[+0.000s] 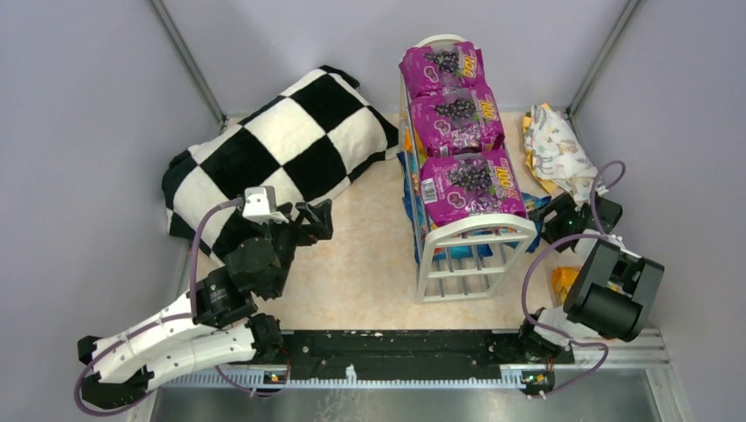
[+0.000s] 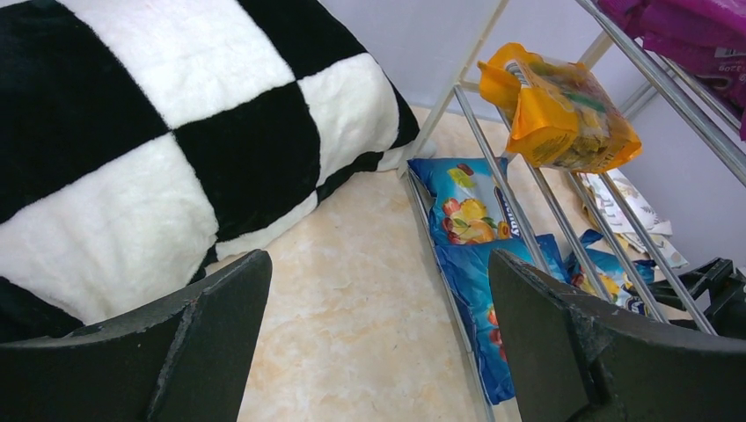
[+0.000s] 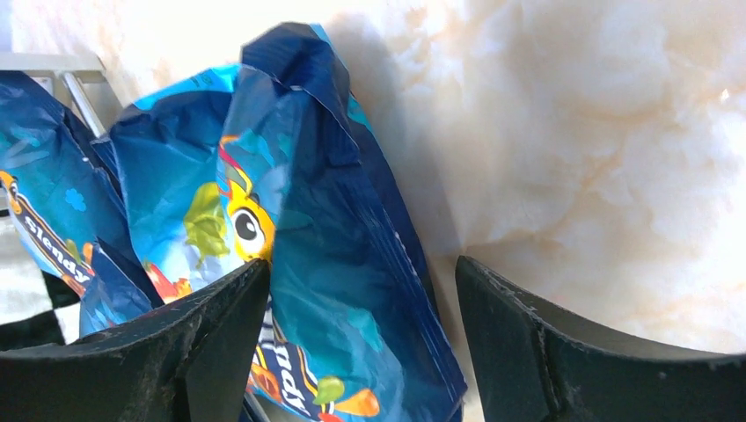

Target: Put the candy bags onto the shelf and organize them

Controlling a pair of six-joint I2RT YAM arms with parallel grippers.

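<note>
- Right of centre on the beige marbled worktop: the shelf, a white wire rack with arched end frames and long parallel rods in tiers, running from near the arm bases toward the back wall.
- On its top tier: three purple grape candy bags, lying flat in a row, end to end, filling the length.
- On the middle rods toward the far end, in the left wrist view: an orange candy bag, tilted.
- Low down under those rods: blue candy bags along the bottom; cannot tell whether on the lowest tier or on the worktop itself.
- At the shelf's near right side: one more blue candy bag, crumpled, standing on edge, printed with a cartoon eye, leaning by other blue bags and a rack rod.
- Around that bag's upper edge: the right pincer, jaws well apart, one finger touching the bag, the other clear of it with bare worktop in the gap; not clamped on anything.
- Left of the shelf, above bare worktop: the left pincer, spread as wide as it goes, holding nothing, apart from the rack and aimed toward its lower tiers.
- Beyond the left pincer: a black-and-white checkered pillow, lying just beside the shelf's far left corner.
- Right of the shelf: a white printed bundle near the back, and a second orange bag by the right arm, partly hidden.
</note>
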